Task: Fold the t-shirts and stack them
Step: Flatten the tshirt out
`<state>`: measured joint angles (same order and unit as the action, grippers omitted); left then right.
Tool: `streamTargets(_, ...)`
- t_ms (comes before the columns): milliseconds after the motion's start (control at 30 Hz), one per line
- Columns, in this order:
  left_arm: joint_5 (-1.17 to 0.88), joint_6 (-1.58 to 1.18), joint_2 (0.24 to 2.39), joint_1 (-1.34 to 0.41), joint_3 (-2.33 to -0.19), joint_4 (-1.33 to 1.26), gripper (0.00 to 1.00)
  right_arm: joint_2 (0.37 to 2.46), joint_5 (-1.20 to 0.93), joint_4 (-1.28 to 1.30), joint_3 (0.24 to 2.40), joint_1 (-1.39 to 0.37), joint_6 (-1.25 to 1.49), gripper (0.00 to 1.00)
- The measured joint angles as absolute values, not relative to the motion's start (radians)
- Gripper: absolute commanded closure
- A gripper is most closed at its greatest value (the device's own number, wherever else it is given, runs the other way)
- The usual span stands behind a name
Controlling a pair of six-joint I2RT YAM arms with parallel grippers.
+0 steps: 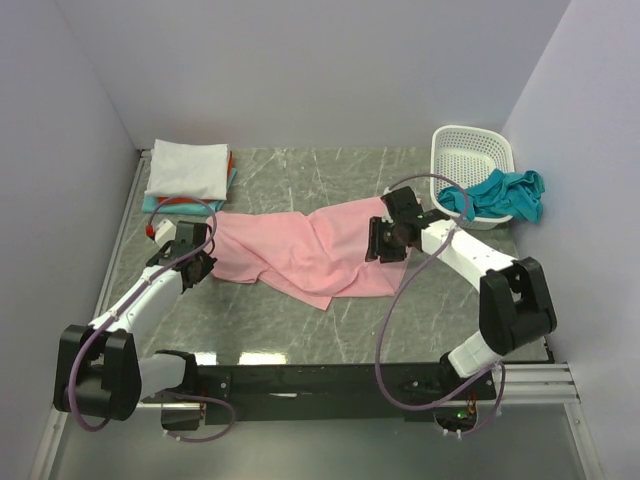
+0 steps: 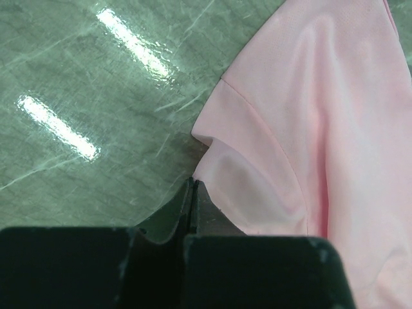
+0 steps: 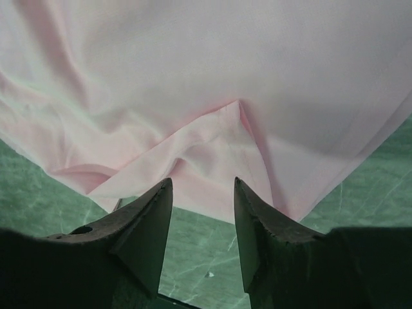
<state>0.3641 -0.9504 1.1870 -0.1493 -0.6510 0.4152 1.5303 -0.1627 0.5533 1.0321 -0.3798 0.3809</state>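
Nearest us, the left gripper [image 2: 193,185] has its jaws pressed together on the sleeve edge of the pink t-shirt [image 2: 322,129]. The right gripper [image 3: 203,187] is partly open, holding nothing, just over that shirt's hem. The shirt lies rumpled across the middle of the table [image 1: 300,330], between both arms. Farther back on the left, a folded white t-shirt [image 1: 188,168] tops teal and orange-red layers [image 1: 150,204]. Far right, a teal t-shirt [image 1: 505,195] hangs over the rim of the basket [image 1: 470,150].
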Motion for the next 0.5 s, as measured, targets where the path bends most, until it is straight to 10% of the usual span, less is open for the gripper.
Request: streamTargets(500,0.362,-0.937,1.186,-0.149,-0.649,0.398,0.99,1.755,-0.067,0.521,1.141,-0.384,0.398,0.52)
